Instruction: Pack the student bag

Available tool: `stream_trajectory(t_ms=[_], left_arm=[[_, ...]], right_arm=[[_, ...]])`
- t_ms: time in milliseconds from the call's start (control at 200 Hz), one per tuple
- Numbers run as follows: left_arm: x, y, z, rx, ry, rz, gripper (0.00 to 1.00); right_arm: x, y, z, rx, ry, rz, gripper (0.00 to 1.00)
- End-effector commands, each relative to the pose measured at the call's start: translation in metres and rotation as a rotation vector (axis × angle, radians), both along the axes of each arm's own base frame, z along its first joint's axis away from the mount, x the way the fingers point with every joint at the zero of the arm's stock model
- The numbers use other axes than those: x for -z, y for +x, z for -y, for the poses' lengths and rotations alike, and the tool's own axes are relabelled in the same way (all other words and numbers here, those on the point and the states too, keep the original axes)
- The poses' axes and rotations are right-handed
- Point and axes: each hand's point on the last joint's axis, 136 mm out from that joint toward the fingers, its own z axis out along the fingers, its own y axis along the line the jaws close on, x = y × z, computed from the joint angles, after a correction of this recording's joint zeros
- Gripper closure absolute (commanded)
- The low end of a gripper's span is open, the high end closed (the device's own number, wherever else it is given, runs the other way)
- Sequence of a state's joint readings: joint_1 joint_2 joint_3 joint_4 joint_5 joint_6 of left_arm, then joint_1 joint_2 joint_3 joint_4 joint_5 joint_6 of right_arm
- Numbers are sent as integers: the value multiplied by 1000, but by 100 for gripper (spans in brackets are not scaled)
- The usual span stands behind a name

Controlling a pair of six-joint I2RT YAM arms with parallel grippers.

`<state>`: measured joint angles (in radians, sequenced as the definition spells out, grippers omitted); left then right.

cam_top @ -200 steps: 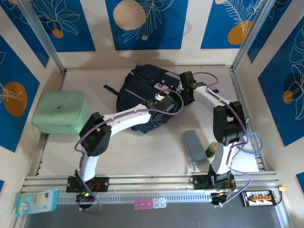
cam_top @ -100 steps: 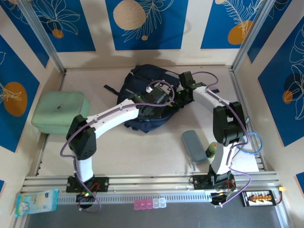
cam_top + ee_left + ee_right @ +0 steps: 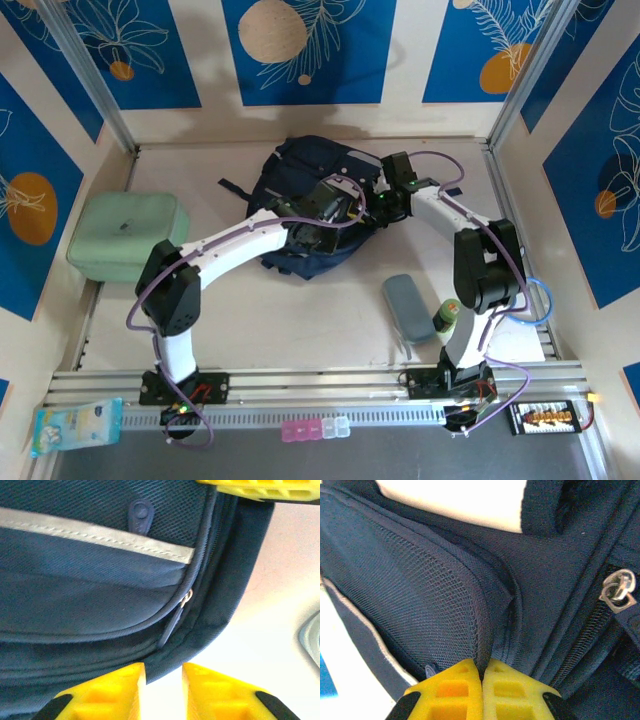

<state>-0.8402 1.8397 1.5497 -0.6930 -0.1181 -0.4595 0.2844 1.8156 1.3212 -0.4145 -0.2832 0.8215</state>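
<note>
You have one mint-green case [image 3: 128, 235] at far left. One student bag [image 3: 295, 172] lies mid-table toward the back wall: dark navy, grey trim stripe [image 3: 90, 530], zip pull [image 3: 170, 627] at its corner. Left gripper [image 3: 163, 672] over that corner, jaws slightly parted, grasping nothing. Right gripper [image 3: 482, 672] clenched on the bag's piped seam. One grey-blue pouch [image 3: 408, 306] at right.

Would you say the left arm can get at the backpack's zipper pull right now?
Probably yes: the left gripper, slightly open, faces the zipper pull on the student bag with nothing between.
</note>
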Motion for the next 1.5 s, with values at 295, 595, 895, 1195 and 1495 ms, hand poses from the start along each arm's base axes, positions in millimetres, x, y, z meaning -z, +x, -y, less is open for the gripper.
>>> stream_trajectory(t_ms=[295, 595, 895, 1195, 1495], left_arm=[[18, 7, 13, 48, -5, 24, 67], [27, 18, 15, 28, 36, 31, 79], [6, 17, 4, 4, 17, 70, 100], [13, 2, -45, -88, 32, 52, 100], [19, 10, -93, -177, 6, 26, 100]], right_arm=[[-56, -4, -10, -34, 165, 80, 100], [-60, -6, -9, -34, 163, 84, 100], [-53, -4, -1, -17, 117, 85, 100], [-45, 0, 13, 16, 55, 81, 100], [-46, 0, 13, 12, 49, 80, 100]])
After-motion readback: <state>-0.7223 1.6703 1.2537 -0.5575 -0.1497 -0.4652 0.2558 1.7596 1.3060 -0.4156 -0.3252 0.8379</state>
